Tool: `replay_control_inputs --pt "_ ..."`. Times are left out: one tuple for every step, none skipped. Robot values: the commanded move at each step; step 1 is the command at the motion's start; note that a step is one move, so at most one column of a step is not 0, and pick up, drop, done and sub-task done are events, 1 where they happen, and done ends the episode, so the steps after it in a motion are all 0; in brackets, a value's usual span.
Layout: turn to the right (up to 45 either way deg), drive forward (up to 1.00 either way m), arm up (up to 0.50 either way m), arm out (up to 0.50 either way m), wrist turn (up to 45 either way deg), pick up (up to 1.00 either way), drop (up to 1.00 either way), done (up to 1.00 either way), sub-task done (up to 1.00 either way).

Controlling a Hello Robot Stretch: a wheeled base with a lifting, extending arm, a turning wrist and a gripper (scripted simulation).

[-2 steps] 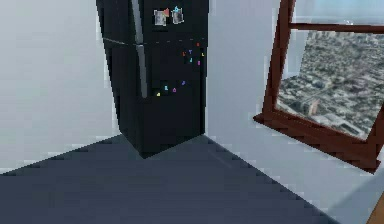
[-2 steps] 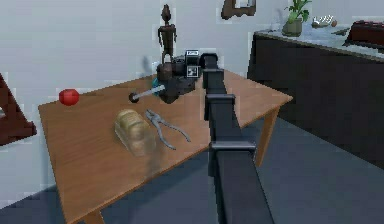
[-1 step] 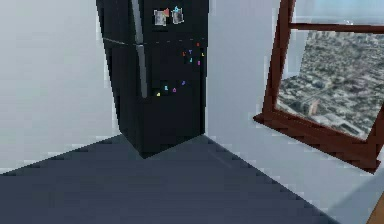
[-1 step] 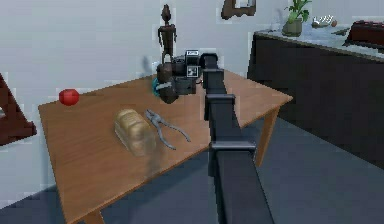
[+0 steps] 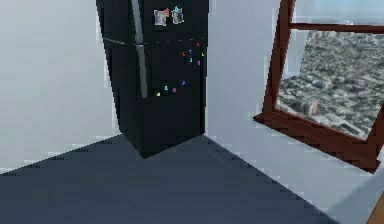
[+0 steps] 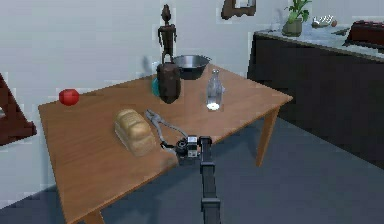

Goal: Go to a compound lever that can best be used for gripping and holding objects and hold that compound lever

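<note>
Wooden table (image 6: pixel 95 165) | grey metal tool (image 6: pixel 156 124) beside bread loaf (image 6: pixel 133 131) | fingers (image 6: pixel 174 141) near tool, cannot tell if holding

Target item: small grey metallic tool (image 6: pixel 157 124), elongated, seemingly two slim arms joined at one end; too small to confirm the type. It lies flat on the wooden table (image 6: pixel 100 165), long axis running diagonally from upper left to lower right in the arm side view. It sits just beside the right flank of the bread loaf (image 6: pixel 133 131). Its lower end is near the gripper (image 6: pixel 186 146); contact cannot be told
</note>
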Motion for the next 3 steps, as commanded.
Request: replay_control_inputs --pt "0.0 0.00 0.00 0.00 0.0 1.00 0.00 0.00 0.00" --pt "0.0 0.00 0.10 0.00 0.0 0.00 0.00 0.00 0.00" --pt "0.0 0.00 0.00 0.00 0.0 0.00 0.00 1.00 0.00"
